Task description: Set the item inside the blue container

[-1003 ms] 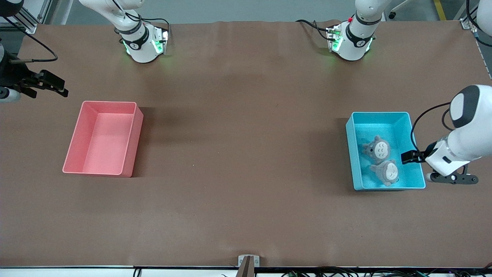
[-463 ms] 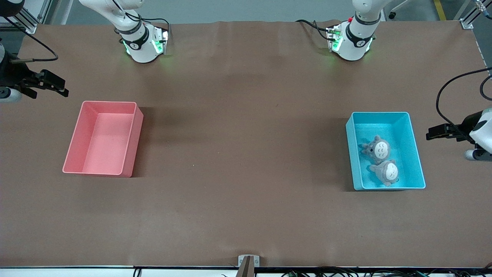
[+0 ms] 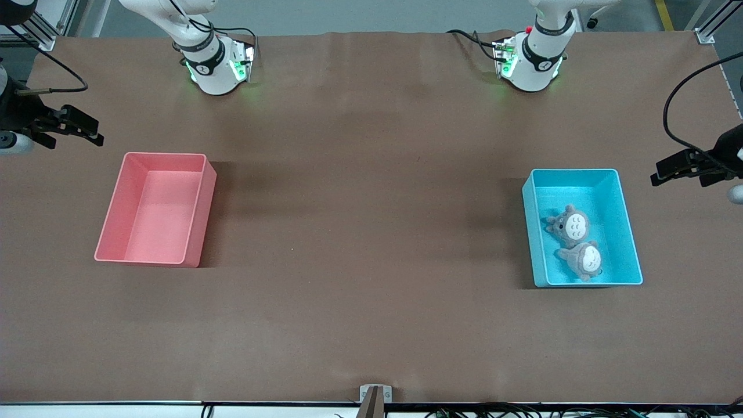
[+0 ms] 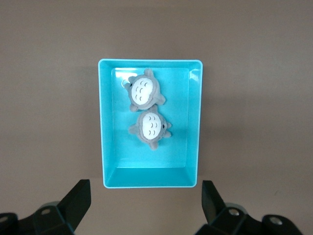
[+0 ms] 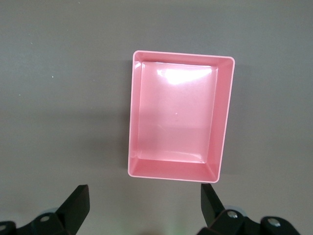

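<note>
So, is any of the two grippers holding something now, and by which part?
Nothing is held. The left gripper and the right gripper both have open, empty jaws; both plush toys lie in the blue container.

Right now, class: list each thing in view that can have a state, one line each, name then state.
blue container: upright on the table, holding two plush toys.
upper plush toy: lying in the blue container, belly up.
lower plush toy: lying in the blue container, belly up, beside the other.
pink container: upright, nothing in it.
left gripper: open, holding nothing.
right gripper: open, holding nothing.
</note>
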You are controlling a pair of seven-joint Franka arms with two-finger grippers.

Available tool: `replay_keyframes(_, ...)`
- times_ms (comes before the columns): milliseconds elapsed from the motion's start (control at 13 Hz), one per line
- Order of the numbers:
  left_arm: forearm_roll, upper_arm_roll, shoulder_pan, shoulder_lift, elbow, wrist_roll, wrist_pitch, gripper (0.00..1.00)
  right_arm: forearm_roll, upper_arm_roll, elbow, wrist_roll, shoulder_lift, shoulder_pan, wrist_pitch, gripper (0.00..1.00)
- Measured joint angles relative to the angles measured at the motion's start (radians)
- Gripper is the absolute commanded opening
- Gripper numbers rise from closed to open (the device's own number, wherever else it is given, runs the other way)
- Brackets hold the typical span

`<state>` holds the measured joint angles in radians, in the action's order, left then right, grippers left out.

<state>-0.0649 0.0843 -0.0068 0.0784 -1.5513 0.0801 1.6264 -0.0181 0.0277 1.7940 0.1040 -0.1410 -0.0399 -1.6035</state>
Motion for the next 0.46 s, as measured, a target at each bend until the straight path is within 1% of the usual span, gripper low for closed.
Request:
replay_keyframes(77,-0.001,0.022,-0.017,-0.012,0.001,0.0,0.0,1.0,0.0,0.0,0.0,0.0,0.0,0.0,0.0,1.0)
replay_keyframes(154,-0.001,0.03,-0.021,-0.021,0.002,0.0,0.0,1.0,0.0,0.0,0.0,0.001,0.0,0.0,0.0,1.0)
replay_keyframes(463,-0.003,0.031,-0.021,-0.052,0.013,-0.004,0.001,1.0,0.0,0.0,0.0,0.001,0.0,0.0,0.0,1.0)
